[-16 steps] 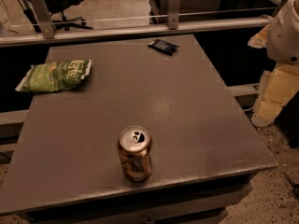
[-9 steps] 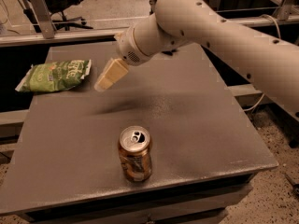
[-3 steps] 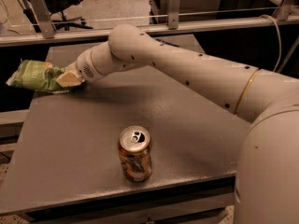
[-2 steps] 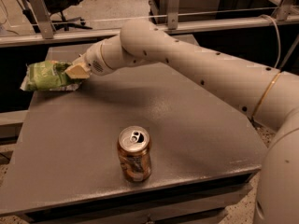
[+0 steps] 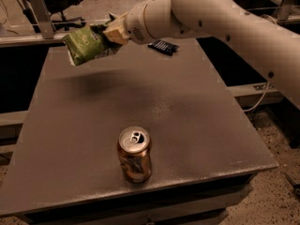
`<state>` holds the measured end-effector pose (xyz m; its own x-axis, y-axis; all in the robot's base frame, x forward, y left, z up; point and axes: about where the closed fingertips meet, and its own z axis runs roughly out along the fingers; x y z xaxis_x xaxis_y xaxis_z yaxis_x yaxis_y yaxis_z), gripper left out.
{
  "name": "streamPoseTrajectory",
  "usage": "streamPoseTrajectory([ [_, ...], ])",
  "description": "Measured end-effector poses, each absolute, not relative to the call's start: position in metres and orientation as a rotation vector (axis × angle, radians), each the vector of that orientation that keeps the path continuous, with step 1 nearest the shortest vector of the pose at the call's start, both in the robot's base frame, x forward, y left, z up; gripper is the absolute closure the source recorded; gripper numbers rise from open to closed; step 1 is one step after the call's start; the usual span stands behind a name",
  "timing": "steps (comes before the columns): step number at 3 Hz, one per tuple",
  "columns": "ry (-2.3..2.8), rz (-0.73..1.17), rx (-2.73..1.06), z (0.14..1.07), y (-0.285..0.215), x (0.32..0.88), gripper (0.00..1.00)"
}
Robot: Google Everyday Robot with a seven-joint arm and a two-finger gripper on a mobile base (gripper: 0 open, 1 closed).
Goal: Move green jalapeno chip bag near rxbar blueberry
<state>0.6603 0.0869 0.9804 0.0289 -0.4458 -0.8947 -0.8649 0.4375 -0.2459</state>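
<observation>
The green jalapeno chip bag (image 5: 85, 43) hangs in the air above the far left part of the grey table (image 5: 187, 121), casting a shadow below it. My gripper (image 5: 112, 32) is shut on the bag's right end and holds it clear of the table. The rxbar blueberry (image 5: 163, 46), a small dark flat bar, lies on the table at the far edge, to the right of the gripper and partly under my arm (image 5: 211, 13).
A brown drink can (image 5: 134, 154) stands upright near the table's front edge. Metal railings and a chair base (image 5: 44, 13) lie beyond the far edge. The floor drops away on the right side.
My gripper has lifted the chip bag off the far left corner and carried it up and to the right, toward the bar.
</observation>
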Motion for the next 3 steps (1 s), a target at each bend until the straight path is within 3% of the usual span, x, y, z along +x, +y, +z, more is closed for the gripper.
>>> streamPoseTrajectory([
  [1, 1.661, 0.272, -1.204, 0.987, -0.014, 0.67, 1.0],
  [3, 1.799, 0.089, -1.307, 0.946, -0.142, 0.657, 1.0],
])
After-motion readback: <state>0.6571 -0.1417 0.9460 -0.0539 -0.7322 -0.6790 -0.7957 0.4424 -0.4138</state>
